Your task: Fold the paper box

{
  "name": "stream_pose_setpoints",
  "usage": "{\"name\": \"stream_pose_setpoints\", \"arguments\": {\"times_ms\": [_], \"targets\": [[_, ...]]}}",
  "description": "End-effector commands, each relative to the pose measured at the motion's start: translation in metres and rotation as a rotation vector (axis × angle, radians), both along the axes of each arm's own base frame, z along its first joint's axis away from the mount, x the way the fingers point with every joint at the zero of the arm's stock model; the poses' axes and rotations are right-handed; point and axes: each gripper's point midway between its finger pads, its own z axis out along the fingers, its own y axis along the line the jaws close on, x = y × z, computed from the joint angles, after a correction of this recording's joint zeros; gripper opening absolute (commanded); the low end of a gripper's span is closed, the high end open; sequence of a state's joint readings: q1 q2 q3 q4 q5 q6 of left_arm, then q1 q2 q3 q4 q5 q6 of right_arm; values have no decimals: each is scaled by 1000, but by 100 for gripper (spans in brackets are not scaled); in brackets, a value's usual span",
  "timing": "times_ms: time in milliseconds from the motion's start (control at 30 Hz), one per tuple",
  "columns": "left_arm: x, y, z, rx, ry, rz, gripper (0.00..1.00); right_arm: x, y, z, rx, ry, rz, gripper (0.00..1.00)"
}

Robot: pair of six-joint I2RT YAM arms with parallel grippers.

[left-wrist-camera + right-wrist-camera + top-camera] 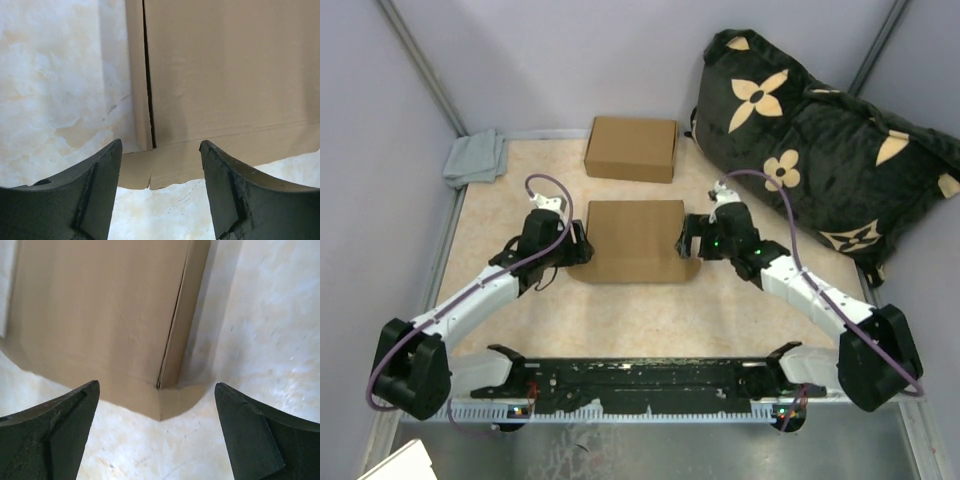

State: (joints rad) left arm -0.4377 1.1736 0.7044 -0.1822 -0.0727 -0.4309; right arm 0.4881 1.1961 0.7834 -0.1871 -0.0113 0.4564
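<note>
Our flat brown cardboard paper box (pixel 635 242) lies between our two grippers, a near corner just ahead of each. The left gripper (pixel 160 145) and the right gripper (pixel 156 386) both gape wide, holding nothing. Beyond them sits a closed brown cardboard carton (pixel 631 148). A black flower-patterned cushion (pixel 820 140) rests past the right gripper.
</note>
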Motion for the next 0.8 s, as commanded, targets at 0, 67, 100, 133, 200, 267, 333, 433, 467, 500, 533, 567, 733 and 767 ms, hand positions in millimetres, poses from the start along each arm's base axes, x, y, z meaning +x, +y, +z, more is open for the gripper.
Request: {"name": "stream_pose_setpoints", "arguments": {"times_ms": [0,67,100,133,200,267,333,433,467,500,533,567,733,767], "targets": [[-1,-15,-8,-31,-10,-76,71,-14,15,-24,-35,21,58,99],[-1,-15,-15,-27,3,-73,71,-16,19,-30,-37,15,76,99],[-1,-14,-18,-25,4,-73,71,-16,22,-33,-35,15,84,99],[-1,-14,-21,-22,4,-73,71,-16,24,-36,-35,17,92,99],[0,-14,-24,-17,5,-70,71,-17,28,-43,-42,37,113,98],[0,-14,-28,-18,6,-74,71,-20,34,-49,-47,53,139,97],[-3,-18,-32,-27,17,-91,71,-24,40,-54,-57,68,169,95],[-6,-22,-38,-36,44,-113,70,-31,48,-60,-88,75,196,93],[-8,-23,-41,-40,56,-121,69,-33,50,-61,-97,78,205,93],[-10,-25,-42,-45,65,-133,69,-36,51,-63,-106,85,210,92],[-13,-27,-43,-48,79,-141,68,-38,51,-64,-113,89,212,91],[-16,-28,-45,-49,98,-146,68,-41,51,-65,-119,94,215,91],[-34,-25,-52,-50,162,-137,67,-52,45,-68,-134,112,208,90],[-38,-24,-53,-50,169,-130,66,-54,45,-68,-130,114,212,90]]}}
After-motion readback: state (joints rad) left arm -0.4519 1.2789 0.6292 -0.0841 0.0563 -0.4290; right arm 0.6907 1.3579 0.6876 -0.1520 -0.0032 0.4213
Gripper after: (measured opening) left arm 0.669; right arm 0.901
